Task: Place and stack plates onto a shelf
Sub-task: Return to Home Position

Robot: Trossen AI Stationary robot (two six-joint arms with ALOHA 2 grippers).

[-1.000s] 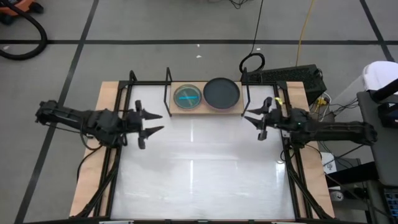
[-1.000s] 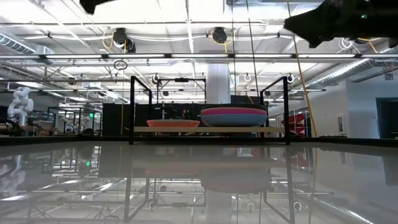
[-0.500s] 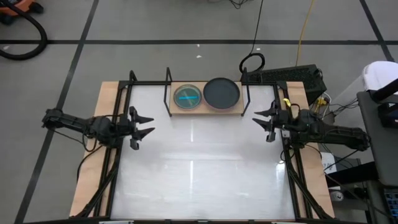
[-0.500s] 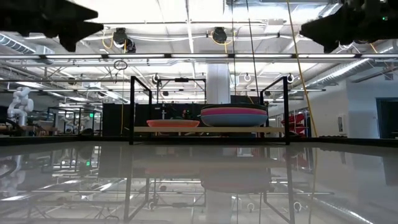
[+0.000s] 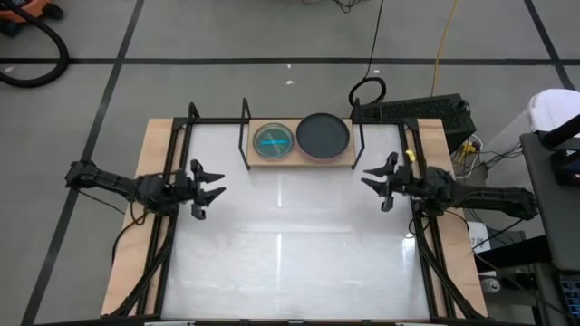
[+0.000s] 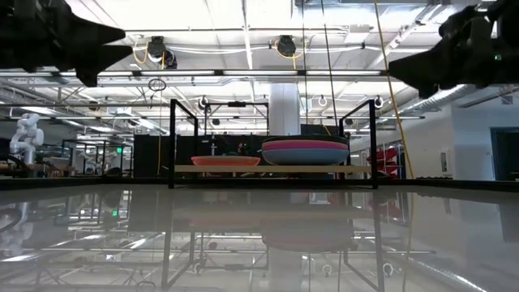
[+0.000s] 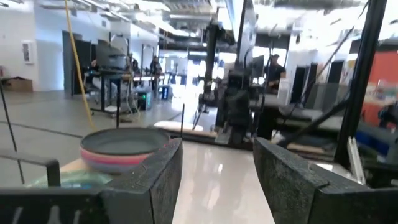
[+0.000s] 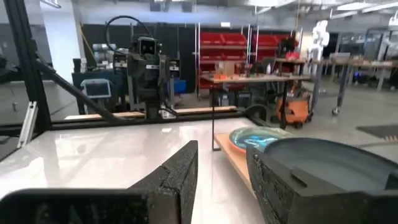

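Note:
The wooden shelf [image 5: 302,159] with black uprights stands at the table's far edge. On it rest two stacks of plates: a smaller stack topped by a translucent cyan-green plate [image 5: 274,140] on its left half, and a larger stack topped by a black plate [image 5: 323,134] on its right half. In the low view the small stack [image 6: 225,161] and the large stack [image 6: 305,152] sit on the board. My left gripper [image 5: 214,182] hovers open over the table's left side. My right gripper [image 5: 373,183] hovers open over the table's right side. Both are empty.
The white glossy tabletop [image 5: 290,244] spreads between the two arms. Black frame rails [image 5: 169,226] run along the table's left side and rails [image 5: 424,244] along its right. Cables and a dark box [image 5: 426,113] lie beyond the far right corner.
My left gripper has drawn back toward the table's left edge and come lower in the low view. My right gripper drew back toward the right edge, then came a little inward again and dropped slightly. The plates have stayed on the shelf.

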